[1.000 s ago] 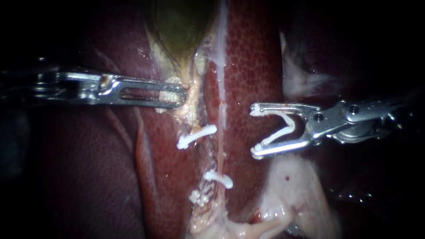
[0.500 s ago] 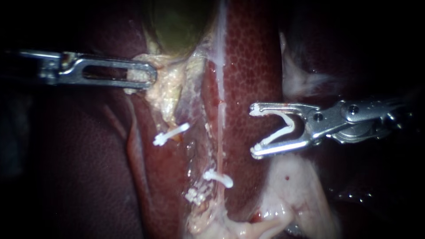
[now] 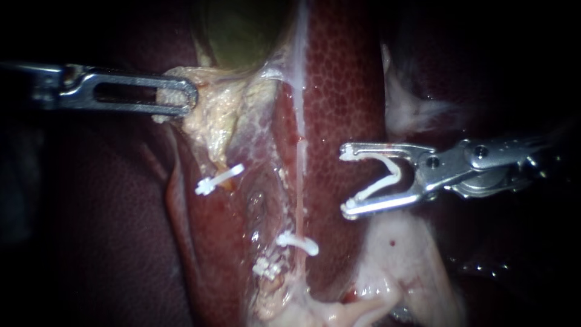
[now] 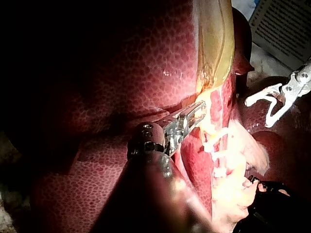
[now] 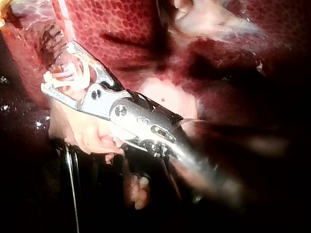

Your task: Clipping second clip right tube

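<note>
The right tube (image 3: 299, 181) is a thin pale strand running down the liver (image 3: 345, 79), with one white clip (image 3: 298, 242) across its lower part. My right instrument (image 3: 344, 180) hangs just right of the tube, apart from it. Its jaws stand wide, with an open white clip (image 3: 387, 175) seated along both; the right wrist view shows the same instrument (image 5: 56, 68). My left instrument (image 3: 181, 100) is shut on yellowish tissue (image 3: 209, 115) below the gallbladder (image 3: 242, 36), holding it out to the left. Another white clip (image 3: 218, 179) sits on the stretched left strand.
Pale fatty tissue (image 3: 399, 260) lies under my right instrument, and more (image 3: 411, 109) lies above it. A small white ridged piece (image 3: 266, 266) sits by the lower clip. In the left wrist view my left instrument (image 4: 194, 114) holds tissue while the other instrument (image 4: 267, 104) waits beyond.
My left instrument has drawn the yellowish tissue up and to the left, and the left strand's clip went with it. The right instrument with its clip has stayed in place.
</note>
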